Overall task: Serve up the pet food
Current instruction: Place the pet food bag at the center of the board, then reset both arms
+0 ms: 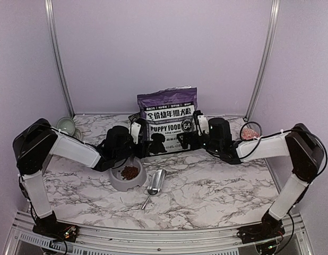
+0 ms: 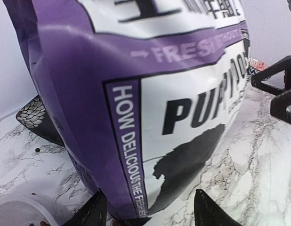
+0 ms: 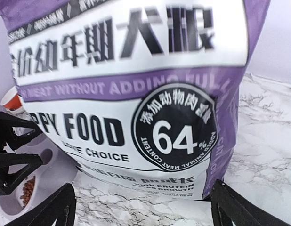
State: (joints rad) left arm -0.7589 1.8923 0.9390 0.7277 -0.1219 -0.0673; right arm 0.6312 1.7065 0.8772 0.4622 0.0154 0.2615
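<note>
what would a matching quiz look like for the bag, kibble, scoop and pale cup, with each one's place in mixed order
Things:
1 bag
2 kibble
3 scoop
4 pale cup

Places:
a in the bowl
b back left corner
c lying flat, just right of the bowl
d upright at the back, centre

Pairs: 1-d, 2-a, 3-c, 4-b
</note>
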